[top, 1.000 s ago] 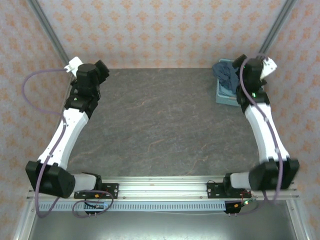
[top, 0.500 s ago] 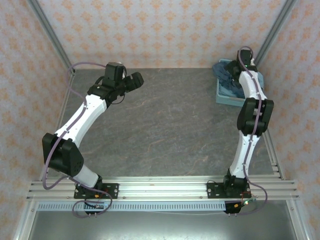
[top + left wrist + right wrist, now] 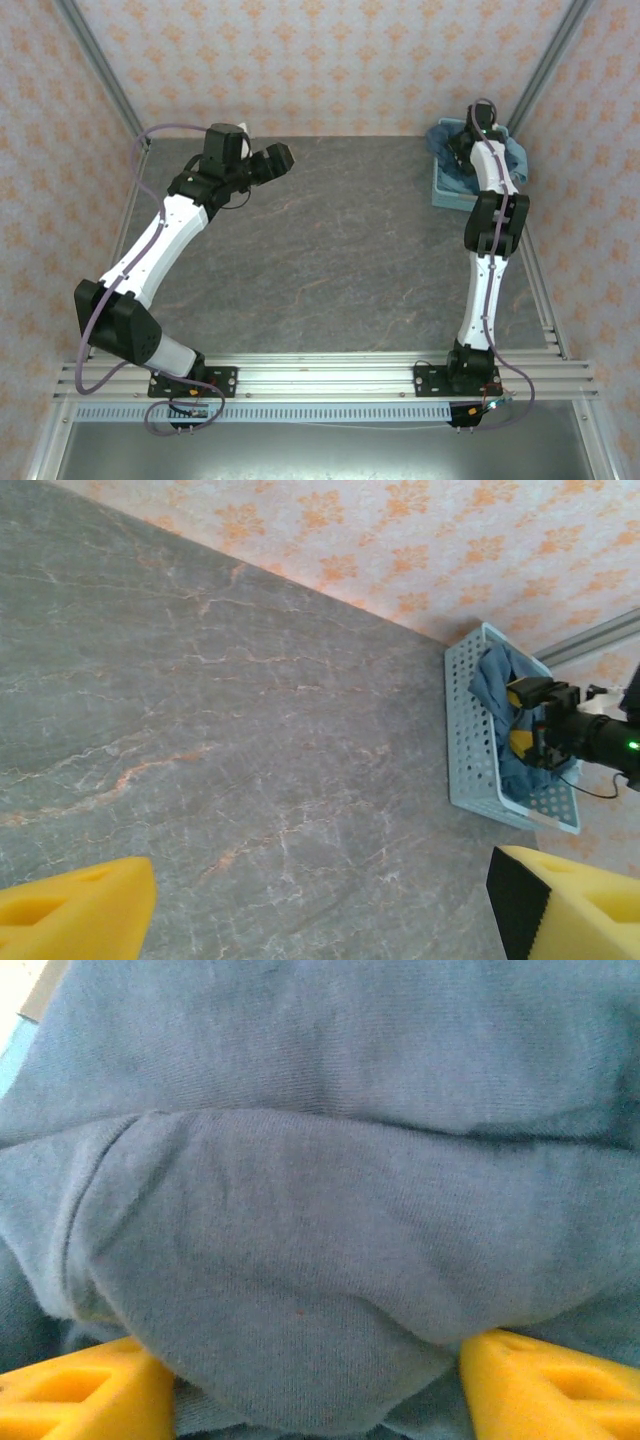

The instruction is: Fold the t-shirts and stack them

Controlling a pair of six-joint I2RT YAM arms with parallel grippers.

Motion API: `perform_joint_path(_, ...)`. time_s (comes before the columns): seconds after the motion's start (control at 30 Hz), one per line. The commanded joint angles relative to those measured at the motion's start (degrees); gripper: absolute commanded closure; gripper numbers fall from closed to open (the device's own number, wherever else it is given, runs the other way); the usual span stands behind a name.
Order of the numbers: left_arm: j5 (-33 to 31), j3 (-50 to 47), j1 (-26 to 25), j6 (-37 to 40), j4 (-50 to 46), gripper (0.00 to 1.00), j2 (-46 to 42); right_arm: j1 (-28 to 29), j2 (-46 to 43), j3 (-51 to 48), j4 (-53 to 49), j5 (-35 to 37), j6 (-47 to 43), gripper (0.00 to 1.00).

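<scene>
Blue t-shirts in basket are straddled by right gripper, spread, seemingly unclamped, for pickup | left gripper is held wide, empty.

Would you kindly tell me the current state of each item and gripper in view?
basket: upright, full of cloth.
t-shirts: unfolded, crumpled inside the basket.
left gripper: open, empty, above the table.
right gripper: open, down in the t-shirts, cloth between its fingers.
</scene>
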Motion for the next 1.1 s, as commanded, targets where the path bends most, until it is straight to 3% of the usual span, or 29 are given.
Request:
perform_joint_path(0.0, 1.8, 1.0, -0.6, 1.2, -0.1, 0.13, -1.6, -0.4, 1.3, 2.2, -1.9, 0.7, 1.1, 0.44)
perform_joint_path(0.03, 1.5, 0.9, -0.6, 1.4, -0.4, 0.13, -1.8, -0.4, 1.1, 2.3, -1.8, 0.7, 1.2, 0.5)
perform_joint_path(0.13, 1.4, 0.9, -0.6, 1.7, -1.1, 0.14, -2.3, -0.4, -0.8, 1.2, -0.2, 0.4, 1.1, 0.9)
perform_joint_path(0.17, 1.4, 1.0, -0.6, 1.7, -1.3, 0.15, -2.3, -0.4, -1.8, 0.7, 0.4, 0.6, 1.0, 0.99)
perform_joint_path(0.57, -5.5, -0.4, -0.6, 1.7, -4.3, 0.2, -2.0, 2.6, -27.6, -10.2, 9.5, 5.5, -3.1, 1.0)
perform_joint_path(1.07, -21.3, 5.5, -0.5, 0.6, -16.0, 0.18, 1.2, 18.7, -46.5, -7.8, 16.7, -3.6, -5.5, 1.0)
